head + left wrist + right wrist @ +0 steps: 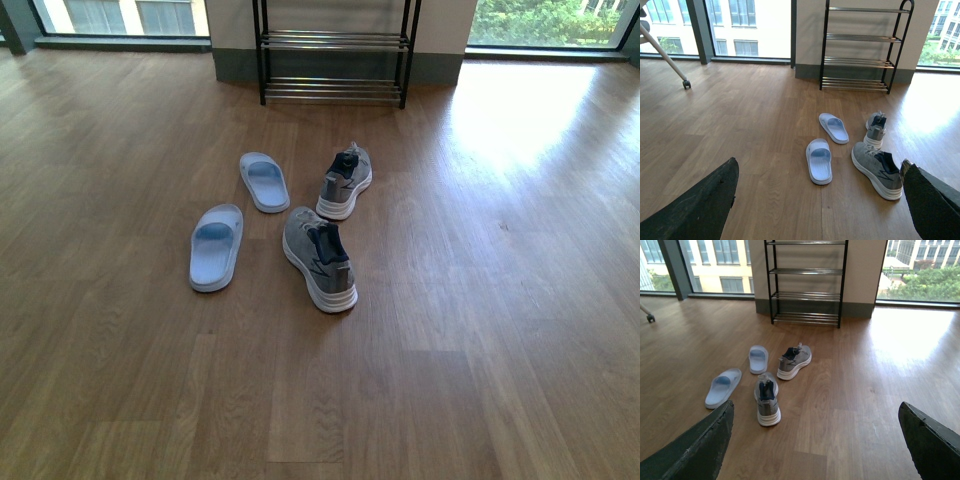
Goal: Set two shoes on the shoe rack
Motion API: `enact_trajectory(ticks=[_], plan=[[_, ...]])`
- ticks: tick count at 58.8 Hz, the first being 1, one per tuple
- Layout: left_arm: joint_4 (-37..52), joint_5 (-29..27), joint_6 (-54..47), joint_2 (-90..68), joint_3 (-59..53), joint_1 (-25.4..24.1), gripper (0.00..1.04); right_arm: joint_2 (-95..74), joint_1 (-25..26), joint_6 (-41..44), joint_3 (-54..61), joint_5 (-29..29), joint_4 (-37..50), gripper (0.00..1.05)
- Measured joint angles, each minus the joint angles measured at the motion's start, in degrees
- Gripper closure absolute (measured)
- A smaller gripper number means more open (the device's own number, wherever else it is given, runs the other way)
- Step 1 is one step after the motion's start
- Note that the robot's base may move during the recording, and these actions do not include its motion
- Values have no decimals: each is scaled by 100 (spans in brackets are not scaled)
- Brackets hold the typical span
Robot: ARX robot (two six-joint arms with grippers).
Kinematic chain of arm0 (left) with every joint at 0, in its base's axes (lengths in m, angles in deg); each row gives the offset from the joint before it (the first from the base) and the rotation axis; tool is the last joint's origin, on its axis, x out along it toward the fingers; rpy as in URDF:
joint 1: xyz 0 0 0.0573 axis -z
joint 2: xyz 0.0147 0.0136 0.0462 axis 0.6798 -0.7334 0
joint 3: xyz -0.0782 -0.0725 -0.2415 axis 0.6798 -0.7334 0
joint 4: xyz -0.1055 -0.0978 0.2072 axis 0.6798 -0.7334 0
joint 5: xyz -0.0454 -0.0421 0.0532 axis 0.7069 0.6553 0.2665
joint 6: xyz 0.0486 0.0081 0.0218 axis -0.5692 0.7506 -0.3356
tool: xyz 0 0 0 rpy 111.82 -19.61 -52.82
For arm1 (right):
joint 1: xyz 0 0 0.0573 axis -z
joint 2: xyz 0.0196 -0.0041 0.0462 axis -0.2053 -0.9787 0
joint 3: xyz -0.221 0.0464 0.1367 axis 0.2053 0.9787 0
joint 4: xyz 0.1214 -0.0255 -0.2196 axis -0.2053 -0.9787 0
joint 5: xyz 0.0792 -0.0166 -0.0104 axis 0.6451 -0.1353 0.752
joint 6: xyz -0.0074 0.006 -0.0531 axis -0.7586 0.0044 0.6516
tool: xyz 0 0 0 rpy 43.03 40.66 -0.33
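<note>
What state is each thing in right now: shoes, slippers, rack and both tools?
Near sneaker: upright on floor, not on rack.
Far sneaker: upright on floor, not on rack.
Shoe rack: standing, no shoes on it.
Near slipper: sole down on floor.
Far slipper: sole down on floor.
Left tool: open, empty.
Right tool: open, empty.

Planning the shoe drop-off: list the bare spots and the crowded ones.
All four tiers of the shoe rack show bare bars. The floor is bare right of the near sneaker and far sneaker, and in the strip between them and the rack. Crowded: the sneakers sit close beside the far slipper and near slipper, with only narrow gaps.
</note>
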Motion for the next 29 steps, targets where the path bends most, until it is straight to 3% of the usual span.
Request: enact_trajectory(ticks=[29], plan=[[0,-15,0,0,0,0,9,0,0,0,0,20,0,9]])
